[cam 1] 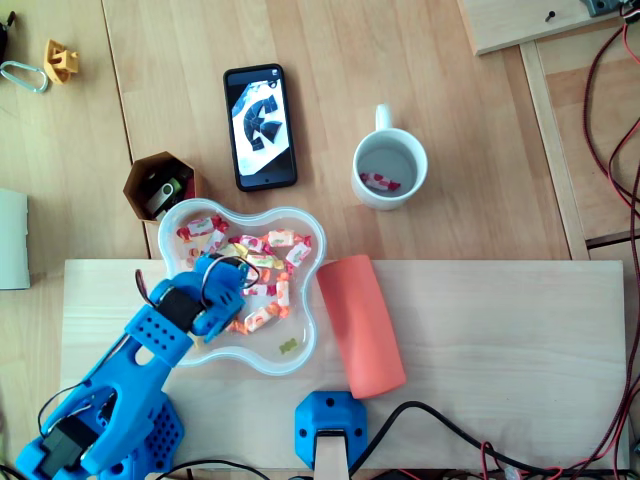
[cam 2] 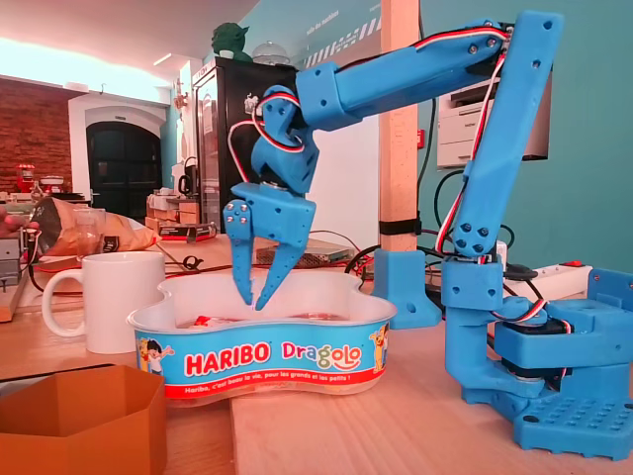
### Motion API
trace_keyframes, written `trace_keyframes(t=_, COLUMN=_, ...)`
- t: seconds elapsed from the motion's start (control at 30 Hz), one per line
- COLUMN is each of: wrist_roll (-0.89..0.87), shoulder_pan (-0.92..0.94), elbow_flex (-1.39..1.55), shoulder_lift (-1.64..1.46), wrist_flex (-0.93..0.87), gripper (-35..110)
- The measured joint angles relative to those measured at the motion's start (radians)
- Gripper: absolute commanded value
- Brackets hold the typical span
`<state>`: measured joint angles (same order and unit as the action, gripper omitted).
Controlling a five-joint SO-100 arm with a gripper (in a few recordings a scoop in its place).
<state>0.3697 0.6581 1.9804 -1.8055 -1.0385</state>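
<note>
Jaws hang barely spread, tips dipped just inside the tub, over the sweets. Closing here could pinch several wrappers or none. Pushing lower might tip or slide the light tub on the desk, toward the roll or the mug beyond.

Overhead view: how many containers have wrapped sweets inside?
2. The Haribo tub lies at the board's upper left, under the gripper; the white mug stands above and right of it, beside the phone. No other seems hidden.
</note>
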Motion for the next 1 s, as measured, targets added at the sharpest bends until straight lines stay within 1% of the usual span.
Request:
trace_keyframes(t=0.07, wrist_roll=-0.008, shoulder_pan=-0.018, elbow_flex=0.0, shoulder_lift=0.012, wrist_flex=0.0, gripper=14)
trace_keyframes(t=0.13, wrist_roll=-0.003, shoulder_pan=-0.032, elbow_flex=0.0, shoulder_lift=0.015, wrist_flex=0.0, gripper=14)
trace_keyframes(t=0.6, wrist_roll=-0.006, shoulder_pan=-0.031, elbow_flex=0.037, shoulder_lift=0.124, wrist_flex=0.021, gripper=5)
trace_keyframes(t=0.8, wrist_roll=-0.008, shoulder_pan=-0.031, elbow_flex=0.035, shoulder_lift=0.126, wrist_flex=0.021, gripper=-4)
trace_keyframes(t=1.0, wrist_roll=-0.02, shoulder_pan=-0.031, elbow_flex=0.035, shoulder_lift=0.135, wrist_flex=0.021, gripper=-4)
